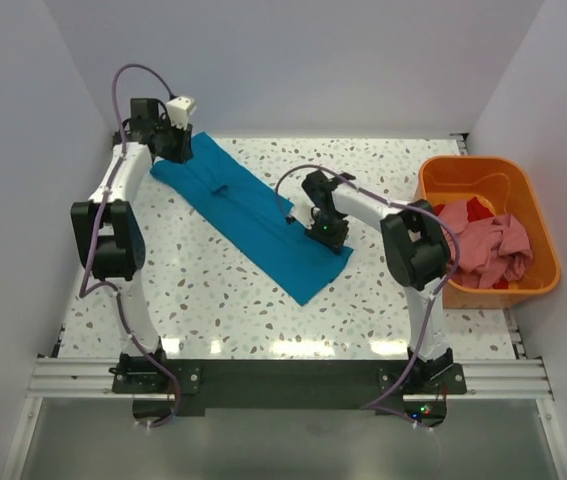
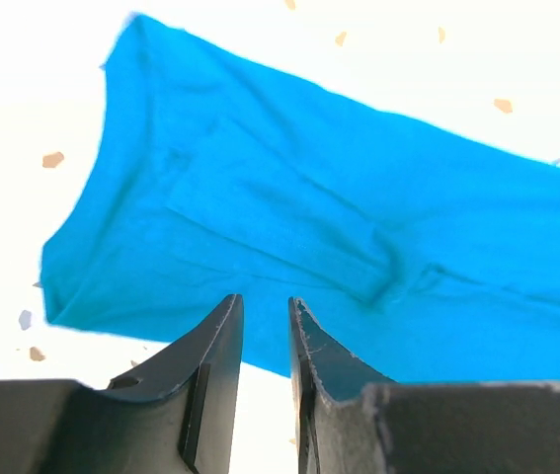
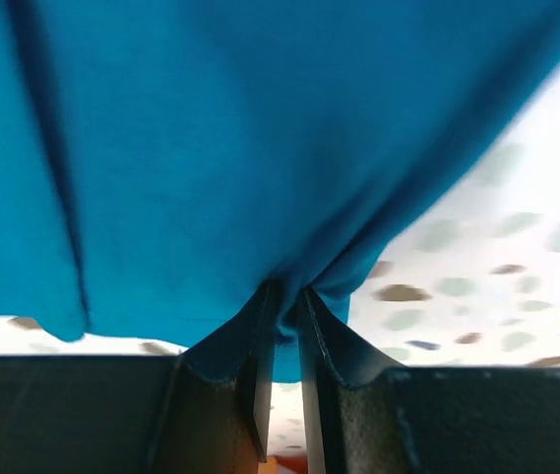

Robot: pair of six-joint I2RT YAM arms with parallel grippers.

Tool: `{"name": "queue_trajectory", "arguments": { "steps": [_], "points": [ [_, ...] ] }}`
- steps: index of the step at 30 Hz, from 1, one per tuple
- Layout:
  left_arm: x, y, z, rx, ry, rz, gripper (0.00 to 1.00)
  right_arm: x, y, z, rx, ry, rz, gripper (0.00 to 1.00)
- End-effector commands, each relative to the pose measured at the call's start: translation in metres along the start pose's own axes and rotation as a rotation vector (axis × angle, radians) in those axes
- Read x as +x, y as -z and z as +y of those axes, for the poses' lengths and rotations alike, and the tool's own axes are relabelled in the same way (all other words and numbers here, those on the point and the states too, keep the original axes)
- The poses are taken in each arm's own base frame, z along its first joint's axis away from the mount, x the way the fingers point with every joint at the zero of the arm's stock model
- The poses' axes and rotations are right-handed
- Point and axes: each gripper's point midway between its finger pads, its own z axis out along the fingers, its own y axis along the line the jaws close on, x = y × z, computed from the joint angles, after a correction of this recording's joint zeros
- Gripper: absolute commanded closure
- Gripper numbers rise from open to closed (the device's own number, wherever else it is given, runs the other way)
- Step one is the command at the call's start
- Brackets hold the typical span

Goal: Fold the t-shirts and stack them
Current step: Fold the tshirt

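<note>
Right wrist: right gripper [image 3: 281, 296] pinches a thin fold of teal t-shirt [image 3: 210, 148], left gripper [image 2: 265, 301] narrowly parted, empty; I'd expect slippage if pulled one-sided.

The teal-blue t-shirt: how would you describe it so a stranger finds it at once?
On the speckled white table, look left of the orange tub. The teal-blue t-shirt lies there as a long diagonal strip. It is the only blue cloth; the pink and red shirts are crumpled in the tub.

Teal t-shirt [image 1: 251, 215] lies folded in a long diagonal strip; pink and red t-shirts [image 1: 488, 248] sit crumpled.
</note>
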Motion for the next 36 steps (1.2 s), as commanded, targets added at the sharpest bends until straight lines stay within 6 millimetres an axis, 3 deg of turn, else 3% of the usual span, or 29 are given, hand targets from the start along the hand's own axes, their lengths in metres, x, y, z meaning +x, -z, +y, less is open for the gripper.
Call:
{"name": "queue_trajectory", "arguments": {
  "steps": [1,3,7,10,12,13,15,17,18,20,23,24,25,26,28,29,30,31,32,33,36],
  "points": [
    [-0.021,0.032,-0.008,0.02,0.025,-0.076,0.7,0.016,-0.012,0.056,-0.092,0.146,0.06,0.82],
    [-0.002,0.034,-0.016,0.043,0.036,-0.029,0.7,0.03,-0.013,0.084,-0.14,0.208,0.094,0.82],
    [0.033,0.04,-0.033,0.095,0.058,0.052,0.7,0.033,0.01,0.167,-0.288,0.4,0.044,0.82],
    [0.062,0.033,-0.06,0.204,0.079,0.119,0.7,0.031,0.027,0.223,-0.397,0.522,-0.017,0.81],
    [0.077,0.022,-0.074,0.24,0.078,0.172,0.7,0.02,0.039,0.241,-0.437,0.566,-0.072,0.79],
    [0.083,0.018,-0.072,0.231,0.078,0.188,0.7,0.015,0.047,0.249,-0.476,0.562,-0.106,0.78],
    [0.09,0.004,-0.082,0.227,0.061,0.227,0.7,-0.005,0.059,0.245,-0.457,0.555,-0.161,0.77],
    [0.093,-0.005,-0.077,0.197,0.069,0.253,0.7,-0.022,0.072,0.239,-0.446,0.529,-0.215,0.75],
    [0.106,-0.016,-0.079,0.208,0.08,0.295,0.7,-0.027,0.077,0.228,-0.438,0.495,-0.24,0.73],
    [0.112,-0.025,-0.08,0.215,0.082,0.326,0.71,-0.036,0.083,0.215,-0.423,0.439,-0.272,0.73],
    [0.119,-0.045,-0.087,0.229,0.069,0.347,0.72,-0.052,0.091,0.179,-0.374,0.317,-0.331,0.73],
    [0.126,-0.055,-0.093,0.244,0.063,0.366,0.73,-0.058,0.093,0.158,-0.34,0.247,-0.354,0.73],
    [0.126,-0.061,-0.097,0.251,0.059,0.373,0.74,-0.061,0.093,0.148,-0.33,0.21,-0.365,0.73],
    [0.114,-0.068,-0.099,0.255,0.045,0.347,0.75,-0.064,0.097,0.138,-0.321,0.174,-0.384,0.73],
    [0.118,-0.088,-0.117,0.288,0.024,0.367,0.76,-0.065,0.096,0.113,-0.298,0.072,-0.4,0.73],
    [0.096,-0.096,-0.129,0.307,-0.009,0.322,0.76,-0.066,0.098,0.104,-0.285,0.045,-0.41,0.73],
    [0.099,-0.108,-0.137,0.325,-0.012,0.324,0.77,-0.067,0.097,0.088,-0.253,-0.009,-0.424,0.73],
    [0.09,-0.114,-0.145,0.337,-0.025,0.299,0.77,-0.067,0.097,0.079,-0.236,-0.037,-0.432,0.73],
    [0.065,-0.119,-0.15,0.347,-0.042,0.236,0.76,-0.069,0.097,0.071,-0.221,-0.062,-0.443,0.73],
    [0.061,-0.128,-0.161,0.368,-0.033,0.222,0.76,-0.07,0.097,0.057,-0.2,-0.107,-0.457,0.73],
    [0.008,-0.132,-0.164,0.366,0.0,0.073,0.71,-0.078,0.093,0.029,-0.141,-0.161,-0.471,0.73]
  ]
}}
